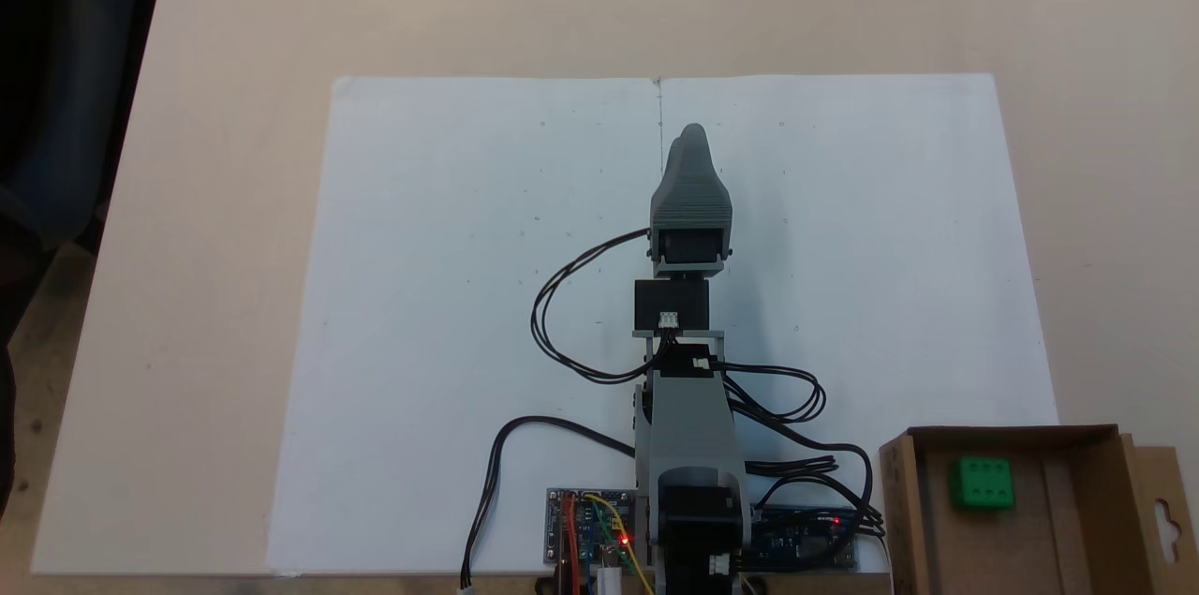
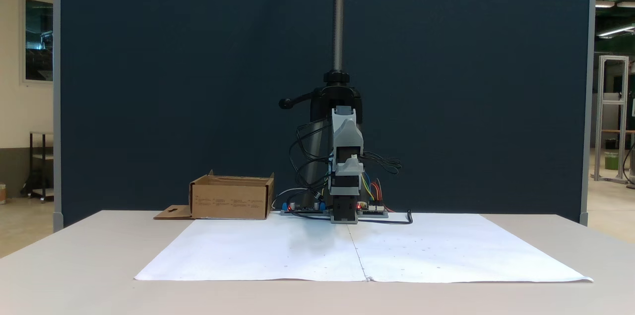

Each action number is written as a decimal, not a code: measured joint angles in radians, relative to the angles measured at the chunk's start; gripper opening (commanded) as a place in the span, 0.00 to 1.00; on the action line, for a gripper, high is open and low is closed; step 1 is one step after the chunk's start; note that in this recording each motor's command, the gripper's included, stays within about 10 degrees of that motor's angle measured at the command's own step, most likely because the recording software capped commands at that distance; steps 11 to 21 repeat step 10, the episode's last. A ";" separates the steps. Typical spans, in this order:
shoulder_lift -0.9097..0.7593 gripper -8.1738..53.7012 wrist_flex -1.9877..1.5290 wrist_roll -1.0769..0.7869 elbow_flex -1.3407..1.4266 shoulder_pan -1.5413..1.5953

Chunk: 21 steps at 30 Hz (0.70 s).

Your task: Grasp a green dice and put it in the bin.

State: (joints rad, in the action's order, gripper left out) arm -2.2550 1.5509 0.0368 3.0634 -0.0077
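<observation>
In the top-down fixed view, the white paper sheet (image 1: pixel 450 295) fills the middle of the frame on the beige table (image 1: pixel 206 33), with a dark gap beyond the table edge at the far left. At centre, the grey arm (image 1: pixel 691 445) reaches from the bottom edge up toward mid-frame, black cables (image 1: pixel 562 314) looping off its left side and circuit boards (image 1: pixel 590 529) with red lights at its base. The gripper (image 1: pixel 691 138) ends just above frame centre; its two grey tips lie close together with only a thin line between them, so the pincer looks narrow and holds nothing. At lower right sits the bin (image 1: pixel 895 501), and this view looks into it: the green dice (image 1: pixel 981 483) rests on its floor toward the upper left of the box, well apart from the gripper. The flap with the keyhole cut-out (image 1: pixel 1161 520) sticks out at the right edge.

The front-facing fixed view shows the bin (image 2: pixel 230 198) at left of centre as a closed brown wall, its flap (image 2: pixel 171 213) lying flat to the left; the box's inside is hidden. At centre the arm (image 2: pixel 345 176) stands folded before a metal pole (image 2: pixel 338 17) and dark blue partition (image 2: pixel 149 82); here I cannot tell how the jaws stand. A room with a shelf frame (image 2: pixel 612 116) shows at far right.
</observation>
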 measured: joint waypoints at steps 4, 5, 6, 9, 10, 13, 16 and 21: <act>0.000 0.85 0.002 -0.002 0.000 0.008; 0.000 0.85 0.000 -0.003 0.000 0.008; 0.000 0.85 0.000 -0.003 0.000 0.008; 0.000 0.85 0.000 -0.003 0.000 0.008; 0.000 0.85 0.000 -0.003 0.000 0.008; 0.000 0.85 0.000 -0.003 0.000 0.008; 0.000 0.85 0.000 -0.003 0.000 0.008; 0.000 0.85 0.000 -0.003 0.000 0.008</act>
